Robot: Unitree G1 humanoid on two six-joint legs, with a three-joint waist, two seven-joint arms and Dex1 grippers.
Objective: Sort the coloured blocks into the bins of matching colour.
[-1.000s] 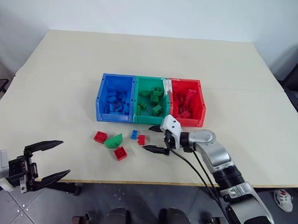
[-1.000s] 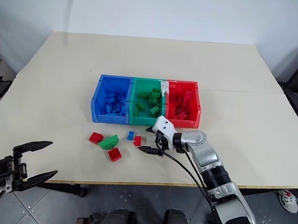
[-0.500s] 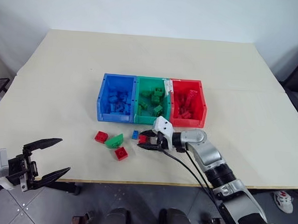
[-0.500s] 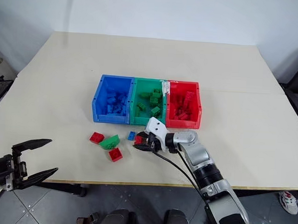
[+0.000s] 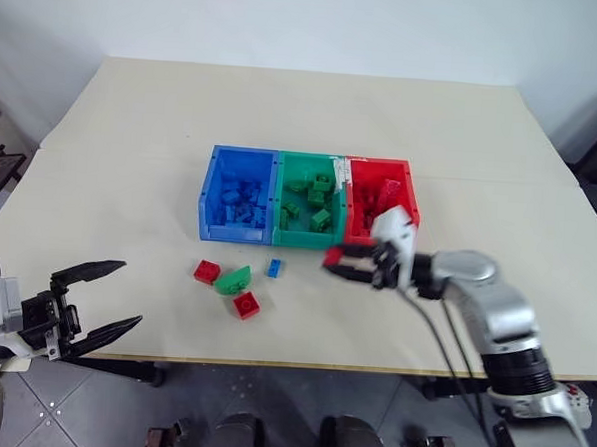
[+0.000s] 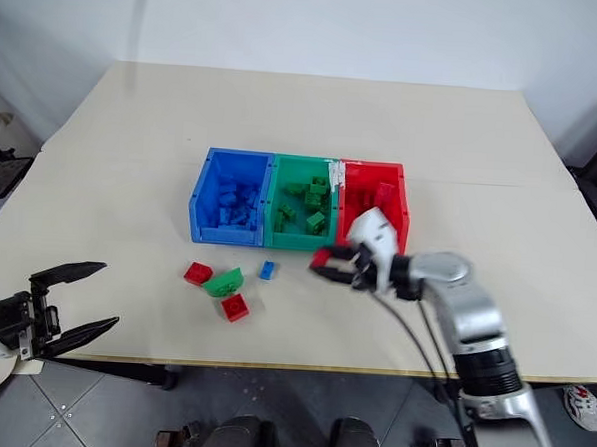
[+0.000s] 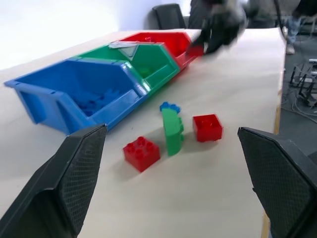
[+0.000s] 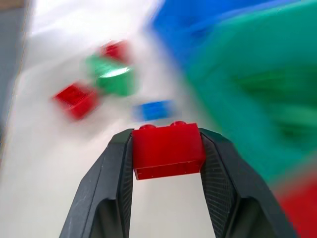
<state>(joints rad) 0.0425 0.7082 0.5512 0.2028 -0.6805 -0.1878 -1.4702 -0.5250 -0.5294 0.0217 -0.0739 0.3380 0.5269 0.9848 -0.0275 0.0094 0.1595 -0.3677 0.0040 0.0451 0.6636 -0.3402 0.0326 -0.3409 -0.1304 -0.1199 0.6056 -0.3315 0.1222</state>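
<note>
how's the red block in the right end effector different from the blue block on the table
The red block is clamped between the right end effector's fingers and lifted off the table; the blue block lies loose on the table, untouched. The red one is near the red bin; the blue one sits just in front of the green bin. Both are small studded bricks, neither binned yet.
</note>
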